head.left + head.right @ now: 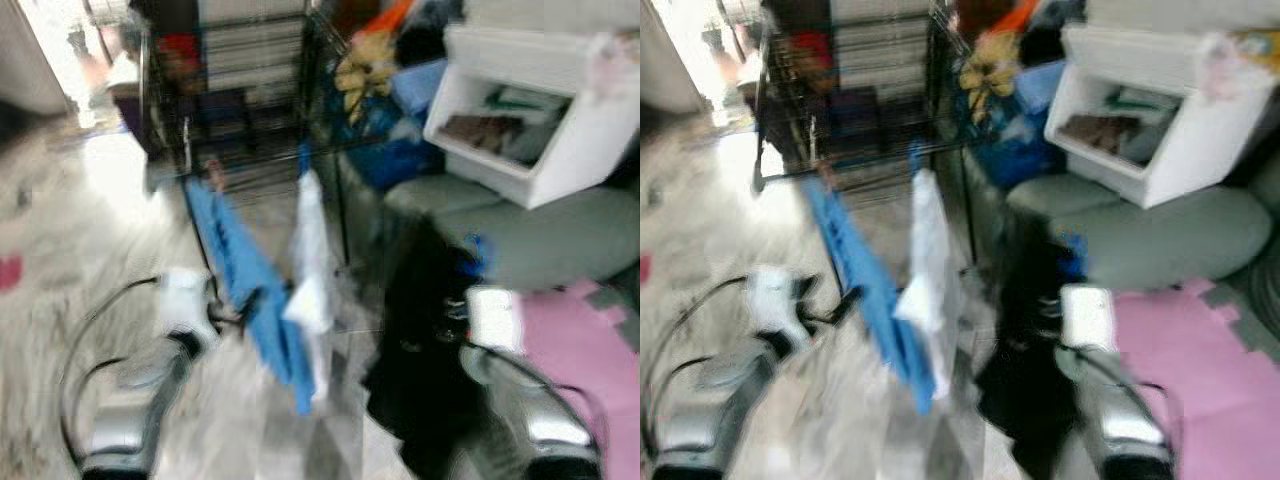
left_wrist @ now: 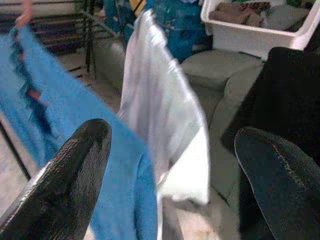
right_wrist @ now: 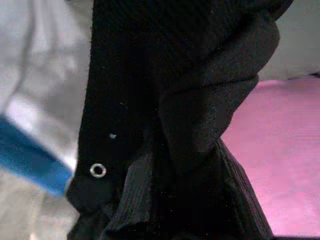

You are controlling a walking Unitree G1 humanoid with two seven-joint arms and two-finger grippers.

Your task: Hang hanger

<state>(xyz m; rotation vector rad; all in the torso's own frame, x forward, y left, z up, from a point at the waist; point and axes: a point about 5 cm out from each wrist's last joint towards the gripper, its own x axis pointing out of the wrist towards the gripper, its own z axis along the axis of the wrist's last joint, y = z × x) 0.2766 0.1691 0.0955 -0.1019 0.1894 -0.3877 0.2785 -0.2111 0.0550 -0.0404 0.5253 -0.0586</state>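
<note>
Blurred head views, right hand (image 1: 470, 300) gripping black garment (image 1: 425, 370), metal eyelet (image 3: 98, 170) in wrist view, left hand (image 2: 170, 190) released.

My head cameras look down, blurred; both wrist views sit close on blue cloth (image 2: 45, 115), black garment (image 3: 165, 115).

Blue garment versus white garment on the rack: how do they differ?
The blue garment is darker, longer and slants down towards the robot; the white garment hangs shorter and more upright. The blue one sits on the robot's left of the white one. Both hang from the black rack, between the left gripper and the black garment.
</note>
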